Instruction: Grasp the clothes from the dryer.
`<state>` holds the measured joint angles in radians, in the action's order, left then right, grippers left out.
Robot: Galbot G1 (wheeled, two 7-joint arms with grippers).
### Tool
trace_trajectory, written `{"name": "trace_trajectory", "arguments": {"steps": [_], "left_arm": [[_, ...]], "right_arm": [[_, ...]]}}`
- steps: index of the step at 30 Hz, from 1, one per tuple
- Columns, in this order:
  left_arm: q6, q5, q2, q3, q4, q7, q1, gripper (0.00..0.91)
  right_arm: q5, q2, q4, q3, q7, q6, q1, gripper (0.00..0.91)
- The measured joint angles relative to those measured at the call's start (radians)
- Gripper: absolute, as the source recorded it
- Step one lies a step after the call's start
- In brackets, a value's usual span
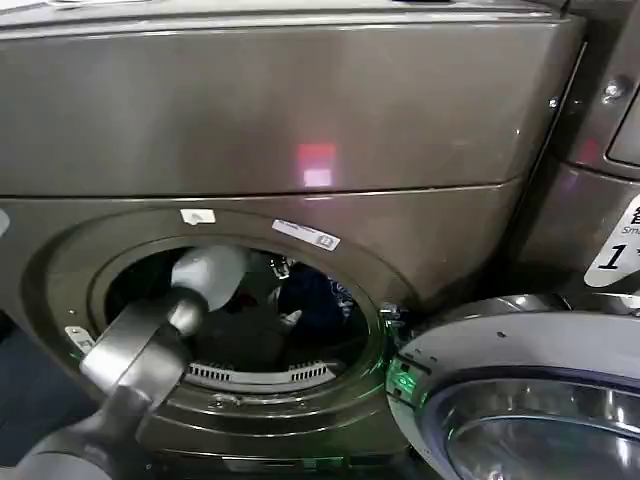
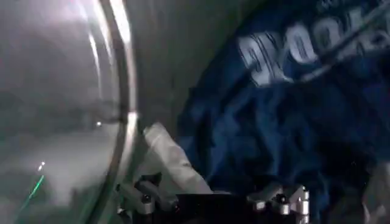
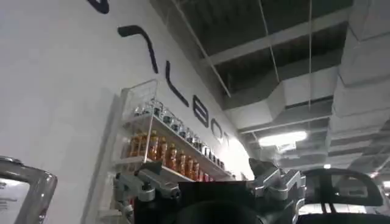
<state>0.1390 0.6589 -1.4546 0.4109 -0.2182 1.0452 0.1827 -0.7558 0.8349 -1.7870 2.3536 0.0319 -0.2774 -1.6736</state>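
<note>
1. Plainly, the dryer [image 1: 300, 120] has a red light on its front panel and two small white stickers above the round opening; their print is too small to read.
2. A neighbouring machine [image 1: 600, 200] carries a white label with a large "1".
3. The dryer's door [image 1: 520, 400] hangs open at the lower right.
4. Inside the drum lie the clothes [image 2: 292, 128]: a dark blue garment with pale lettering I cannot read, and a white cloth just beside it.
5. The left arm reaches into the drum; the left claw [image 2: 213, 201] is spread open near the clothes, holding nothing.
6. The right claw [image 3: 210, 189] is open and empty, pointing up toward a wall shelf of bottles [image 3: 164, 152] beneath large dark letters.
</note>
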Motion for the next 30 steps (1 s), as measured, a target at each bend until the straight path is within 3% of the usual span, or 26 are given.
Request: {"name": "trace_trajectory", "arguments": {"steps": [10,11,12,15,24,30], "left_arm": [[0.001,-0.006,-0.008,0.023,0.045,0.011,-0.009,0.907],[0.001,-0.008,-0.009,0.024,0.048,0.013,-0.009,0.865],[0.001,-0.011,-0.009,0.025,0.051,0.014,-0.008,0.603],[0.004,-0.022,-0.011,0.027,0.055,0.024,-0.008,0.148],[0.005,-0.043,-0.014,0.032,0.069,0.042,0.002,0.000],[0.005,-0.047,-0.012,0.035,0.071,0.042,0.003,0.000]], "right_arm": [[0.003,0.001,0.003,-0.008,0.001,0.003,0.008,0.907],[0.003,0.001,0.003,-0.009,0.002,0.003,0.009,0.907],[0.003,0.002,0.002,-0.010,0.002,0.003,0.010,0.907],[0.004,0.002,0.002,-0.010,0.002,0.004,0.011,0.907],[0.004,0.004,0.006,-0.006,0.001,0.006,0.011,0.907],[0.005,0.005,0.007,-0.006,0.001,0.007,0.013,0.907]]}}
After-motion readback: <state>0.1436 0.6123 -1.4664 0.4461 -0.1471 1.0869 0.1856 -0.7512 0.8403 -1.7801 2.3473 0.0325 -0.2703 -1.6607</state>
